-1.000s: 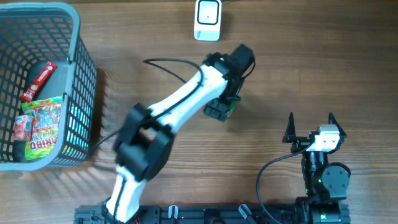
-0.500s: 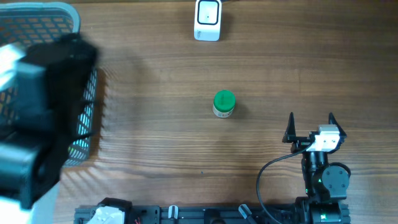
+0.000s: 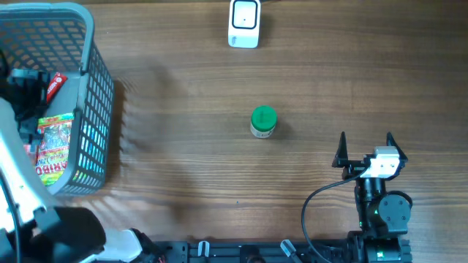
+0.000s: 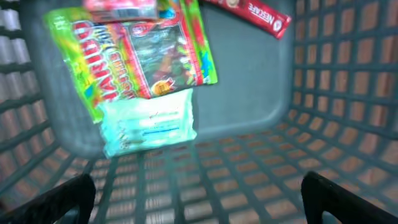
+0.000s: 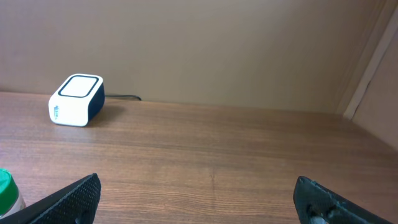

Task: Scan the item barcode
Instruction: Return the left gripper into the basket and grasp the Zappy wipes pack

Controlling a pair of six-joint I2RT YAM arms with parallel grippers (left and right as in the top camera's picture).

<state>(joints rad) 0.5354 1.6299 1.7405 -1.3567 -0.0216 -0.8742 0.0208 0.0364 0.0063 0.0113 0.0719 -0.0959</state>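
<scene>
It looks like a mock shop checkout on a wooden table [image 3: 190, 168], with a grey plastic shopping basket [image 3: 100, 88] holding a Haribo sweets bag [image 4: 134, 53] and a red Nescafé coffee stick, and a white barcode scanner [image 3: 244, 23].

one each: basket [image 3: 99, 109], scanner [image 3: 244, 22], green-capped bottle [image 3: 263, 121], gummy bag [image 4: 130, 56], red coffee stick, pale packet [image 4: 149, 126], pink packet [image 4: 118, 6].

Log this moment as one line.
left gripper: open, empty, over basket | right gripper: open, empty | Haribo bag: in basket | green-capped bottle: on table
</scene>
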